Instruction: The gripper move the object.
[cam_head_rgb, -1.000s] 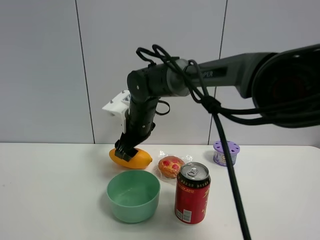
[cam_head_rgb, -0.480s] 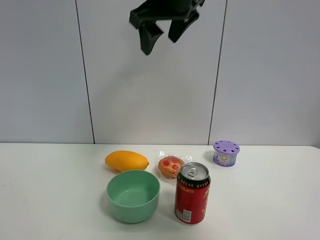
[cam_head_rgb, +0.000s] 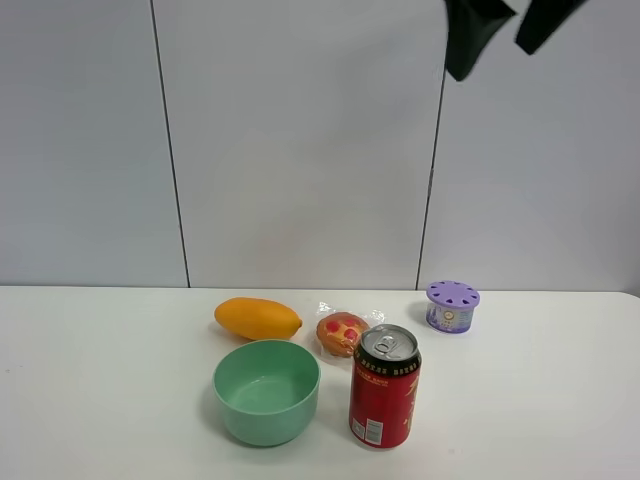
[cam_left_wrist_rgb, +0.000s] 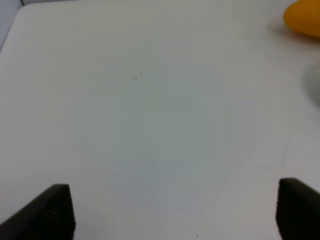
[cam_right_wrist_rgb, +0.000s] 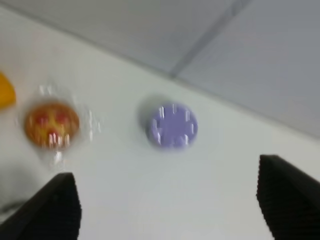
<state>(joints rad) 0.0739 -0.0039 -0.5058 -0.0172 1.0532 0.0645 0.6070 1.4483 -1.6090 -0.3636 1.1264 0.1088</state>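
Up front on the white table (cam_head_rgb: 100, 400): a green bowl (cam_head_rgb: 265, 390), with a red can (cam_head_rgb: 385, 385) standing upright just beside it. Right behind the bowl, lying on its side on the tabletop with nothing touching it: the mango (cam_head_rgb: 258, 318), smooth and orange-yellow. Next along, a wrapped muffin (cam_head_rgb: 342, 333), near the mango but apart from it, tucked in behind the can. Further back and off to the right, a small purple container (cam_head_rgb: 452, 306), on its own. Way up high against the grey wall (cam_head_rgb: 300, 150): the right gripper (cam_head_rgb: 492, 60), fingers spread wide, nothing pinched, well clear of the mango. Pretty blurry on its wrist cam, but same deal there, wide apart above the muffin and purple container. As for the left gripper (cam_left_wrist_rgb: 175, 215): also spread and empty, hovering over bare table, mango just peeking in at the frame edge.
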